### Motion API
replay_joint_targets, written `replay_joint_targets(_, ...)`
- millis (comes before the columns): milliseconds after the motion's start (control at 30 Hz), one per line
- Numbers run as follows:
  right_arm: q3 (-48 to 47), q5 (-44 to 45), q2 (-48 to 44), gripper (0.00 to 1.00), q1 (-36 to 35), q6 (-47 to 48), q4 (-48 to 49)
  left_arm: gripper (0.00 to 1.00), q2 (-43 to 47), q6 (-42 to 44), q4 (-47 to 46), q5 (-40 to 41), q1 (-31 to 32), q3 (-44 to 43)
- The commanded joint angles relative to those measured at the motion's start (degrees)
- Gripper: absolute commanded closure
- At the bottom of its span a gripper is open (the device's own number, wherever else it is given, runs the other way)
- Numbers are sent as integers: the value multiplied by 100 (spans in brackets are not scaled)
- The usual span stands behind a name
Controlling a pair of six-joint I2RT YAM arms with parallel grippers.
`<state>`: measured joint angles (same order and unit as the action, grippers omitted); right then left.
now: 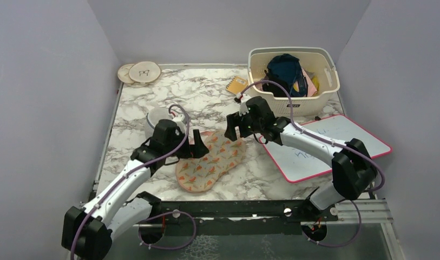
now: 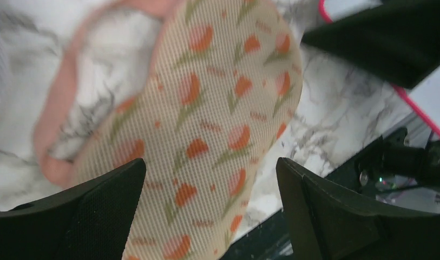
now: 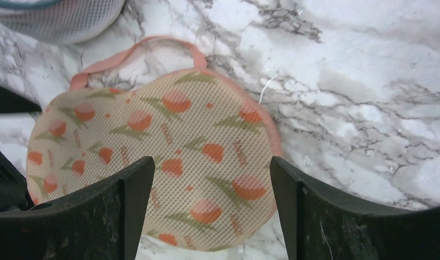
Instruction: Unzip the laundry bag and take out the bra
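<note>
The laundry bag (image 1: 209, 160) lies flat mid-table, a peach mesh pouch with orange-red prints and pink edging. My left gripper (image 1: 198, 147) hovers over its left side, and the bag (image 2: 207, 108) shows between the open jaws of the left gripper (image 2: 211, 162), which hold nothing. My right gripper (image 1: 235, 129) hangs over the bag's far lobe. In the right wrist view the right gripper (image 3: 212, 162) is open above the bag (image 3: 169, 135), whose pink loop (image 3: 142, 46) lies on the marble. The bra is hidden.
A white mesh dome (image 1: 155, 116) stands just left of the bag. At the back right is a cream basket (image 1: 290, 51) of clothes, with a yellow notepad (image 1: 236, 85) beside it. A pink-rimmed whiteboard (image 1: 326, 146) lies right. Wooden discs (image 1: 139, 72) sit back left.
</note>
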<state>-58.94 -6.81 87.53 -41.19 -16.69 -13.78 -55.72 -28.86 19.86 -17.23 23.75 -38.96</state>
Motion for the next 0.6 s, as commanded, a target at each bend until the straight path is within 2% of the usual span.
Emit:
replay_joint_targets(0, -230, -906, 357, 26, 287, 90, 427, 22, 634, -1168, 291, 331, 492, 789)
replay_joint_targets(100, -401, -1260, 697, 29, 292, 47, 460, 36, 456, -1397, 295, 656, 918, 935)
replay_joint_targets(233, -464, -1584, 968, 30, 291, 57, 448, 38, -240, -1366, 346, 1359, 1605, 704)
replay_joint_targets(400, -288, -1730, 1022, 31, 289, 25, 364, 38, -1194, -1295, 309, 2127, 1583, 469)
replay_joint_targets(467, -120, -1871, 1033, 32, 287, -74, 479, 39, -1608, -1252, 335, 2553, 1435, 324)
replay_joint_targets(567, 143, -2150, 1086, 33, 233, -290, 743, 39, -2301, -934, 147, 2740, 1045, 100)
